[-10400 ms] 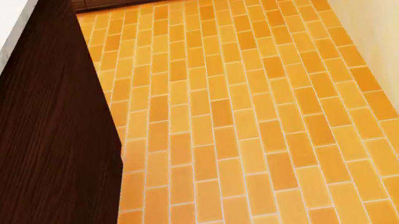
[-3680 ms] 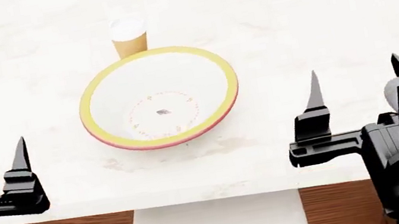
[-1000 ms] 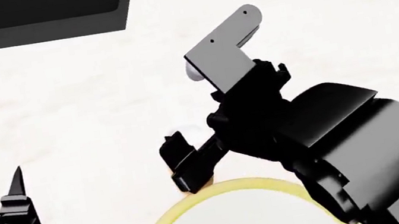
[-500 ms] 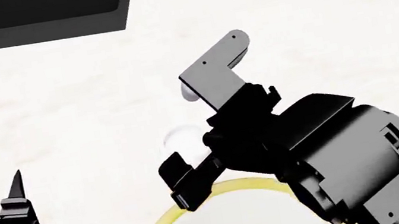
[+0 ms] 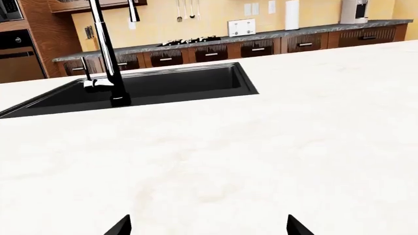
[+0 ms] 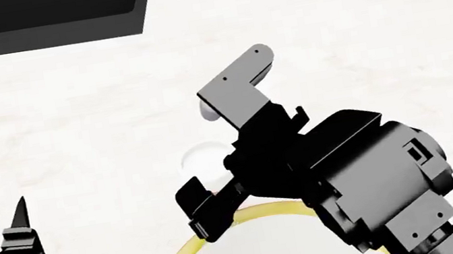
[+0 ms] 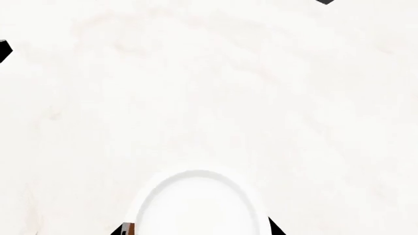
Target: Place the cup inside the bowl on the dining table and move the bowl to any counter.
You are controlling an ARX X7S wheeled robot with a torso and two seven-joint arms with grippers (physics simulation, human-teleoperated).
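The cup (image 6: pixel 198 157) stands on the dining table (image 6: pixel 370 2), just beyond the yellow rim of the bowl (image 6: pixel 193 249), whose inside is cut off at the frame's edge. Only the cup's white lid shows in the head view. My right gripper (image 6: pixel 218 193) is down around it. In the right wrist view the lid (image 7: pixel 196 203) lies between the two fingertips of my right gripper (image 7: pixel 197 230), with a brown sliver of the cup's side at one tip. My left gripper (image 6: pixel 7 237) is open and empty over bare table, left of the bowl, as the left wrist view (image 5: pixel 207 230) shows.
A black sink (image 6: pixel 37 20) with a tall black faucet (image 5: pixel 107 58) is set in the table beyond the cup. A dark counter (image 5: pixel 313 34) with brown cabinets runs along the far yellow wall. My right arm (image 6: pixel 370 172) hides part of the bowl.
My right gripper has drawn back toward the bowl and down around the cup. The cup, the bowl and my left gripper have stayed where they were.
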